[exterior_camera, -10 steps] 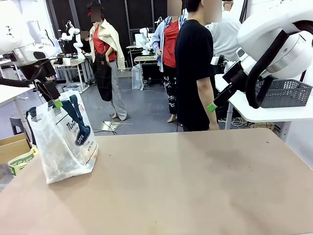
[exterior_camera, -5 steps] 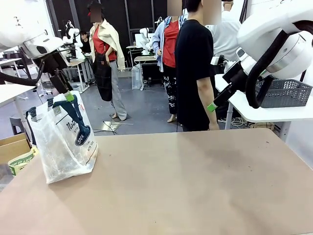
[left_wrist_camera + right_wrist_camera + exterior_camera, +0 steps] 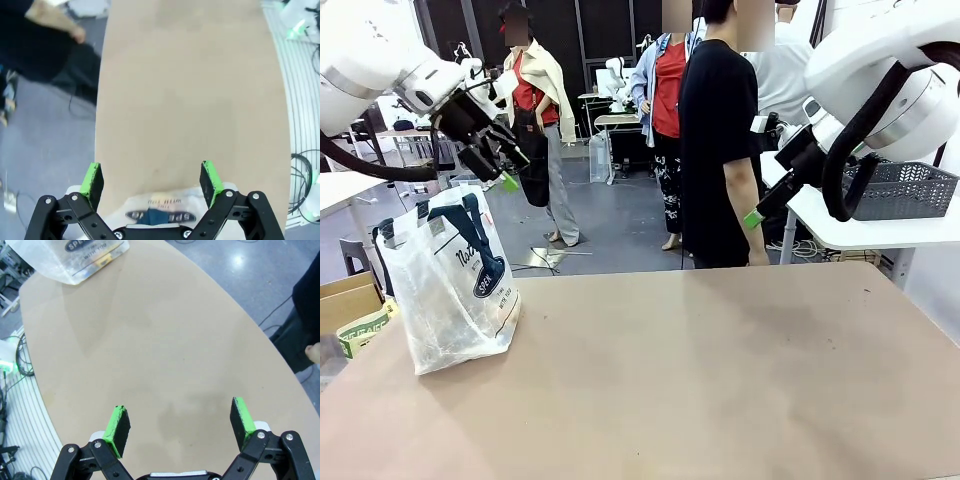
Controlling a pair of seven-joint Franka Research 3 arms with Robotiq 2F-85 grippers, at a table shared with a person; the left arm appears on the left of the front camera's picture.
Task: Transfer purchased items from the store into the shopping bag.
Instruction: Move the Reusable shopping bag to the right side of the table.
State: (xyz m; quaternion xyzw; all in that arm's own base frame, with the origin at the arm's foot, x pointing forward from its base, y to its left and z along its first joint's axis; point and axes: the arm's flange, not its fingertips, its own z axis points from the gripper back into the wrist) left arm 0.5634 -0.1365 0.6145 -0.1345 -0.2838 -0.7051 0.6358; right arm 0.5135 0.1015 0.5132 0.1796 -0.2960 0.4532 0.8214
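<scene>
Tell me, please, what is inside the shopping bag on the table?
Through the clear plastic of the shopping bag something yellow with a bit of blue shows near the bottom edge. The navy logo and handles cover part of the inside, so something small or flat could be hidden.

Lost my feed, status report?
Left gripper open above shopping bag. Right gripper open, empty, high over table. Nothing in the way.
</scene>
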